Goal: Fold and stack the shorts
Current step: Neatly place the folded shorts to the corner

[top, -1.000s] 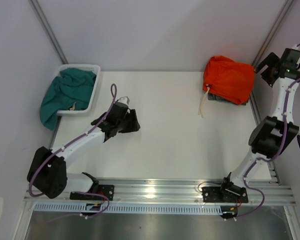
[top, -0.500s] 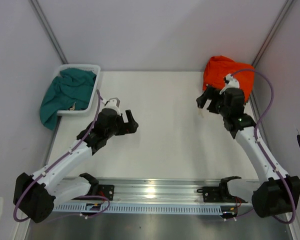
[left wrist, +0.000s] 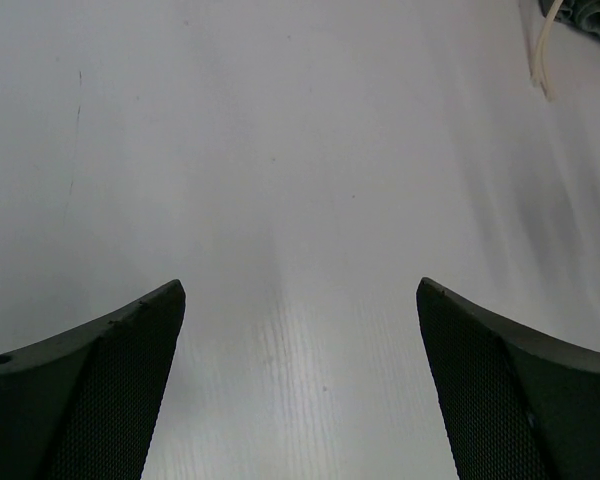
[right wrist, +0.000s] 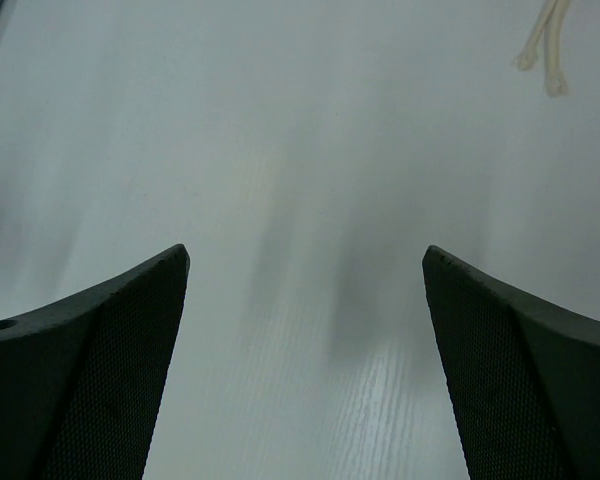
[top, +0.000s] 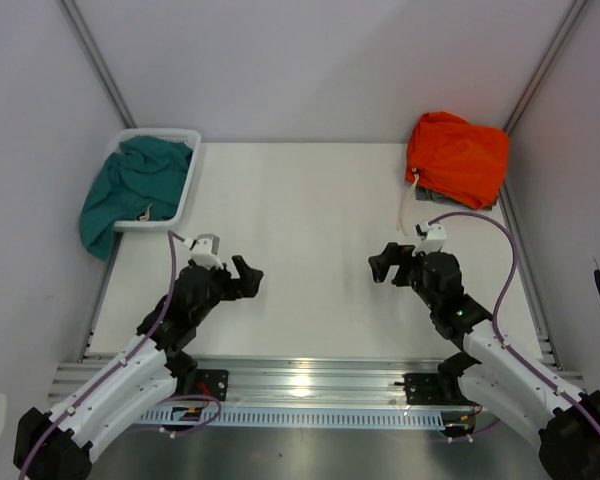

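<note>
Left gripper point(top: 243, 278) and right gripper point(top: 384, 265) hung over the table point(top: 310, 200) with jaws wide apart, orange shorts point(top: 458, 158) lay folded far-right, teal shorts point(top: 130, 185) in the white basket point(top: 187, 188) far-left.

The shorts point(top: 458, 158) lie on another garment point(top: 448, 198) at the worktop's point(top: 310, 215) far right corner. A basket point(top: 186, 188) at the far left corner holds a third garment point(top: 130, 185). Nearer the front, the left tool point(top: 248, 278) and right tool point(top: 382, 266) sit well apart.
</note>
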Motion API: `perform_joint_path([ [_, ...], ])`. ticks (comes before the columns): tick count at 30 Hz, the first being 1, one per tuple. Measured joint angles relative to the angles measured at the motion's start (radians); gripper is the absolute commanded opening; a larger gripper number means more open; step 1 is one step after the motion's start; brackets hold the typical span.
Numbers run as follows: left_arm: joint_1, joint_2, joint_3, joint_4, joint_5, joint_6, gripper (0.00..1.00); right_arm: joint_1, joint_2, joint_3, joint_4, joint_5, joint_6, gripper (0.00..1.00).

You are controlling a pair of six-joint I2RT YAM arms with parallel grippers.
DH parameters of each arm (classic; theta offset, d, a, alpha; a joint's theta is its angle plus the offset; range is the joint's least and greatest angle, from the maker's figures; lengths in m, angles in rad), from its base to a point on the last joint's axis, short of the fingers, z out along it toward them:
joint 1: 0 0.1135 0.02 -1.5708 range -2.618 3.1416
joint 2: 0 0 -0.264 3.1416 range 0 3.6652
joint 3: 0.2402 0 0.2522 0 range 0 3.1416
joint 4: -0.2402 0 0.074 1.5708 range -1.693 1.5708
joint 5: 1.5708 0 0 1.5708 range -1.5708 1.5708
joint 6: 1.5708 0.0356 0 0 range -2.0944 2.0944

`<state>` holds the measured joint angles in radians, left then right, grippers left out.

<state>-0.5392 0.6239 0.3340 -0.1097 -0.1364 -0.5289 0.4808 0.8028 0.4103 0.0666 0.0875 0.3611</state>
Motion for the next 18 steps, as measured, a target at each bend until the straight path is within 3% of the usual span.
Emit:
perform_joint_path([
  [9, 0.0, -0.117, -0.041, 0.046, -0.046, 0.053, 0.99, 0.032, -0.008, -0.078, 0.114, 0.051, -0.035, 0.98],
  [18, 0.0, -0.082, -0.041, 0.066, -0.071, 0.067, 0.99, 0.05, -0.008, -0.081, 0.151, 0.068, -0.049, 0.95],
])
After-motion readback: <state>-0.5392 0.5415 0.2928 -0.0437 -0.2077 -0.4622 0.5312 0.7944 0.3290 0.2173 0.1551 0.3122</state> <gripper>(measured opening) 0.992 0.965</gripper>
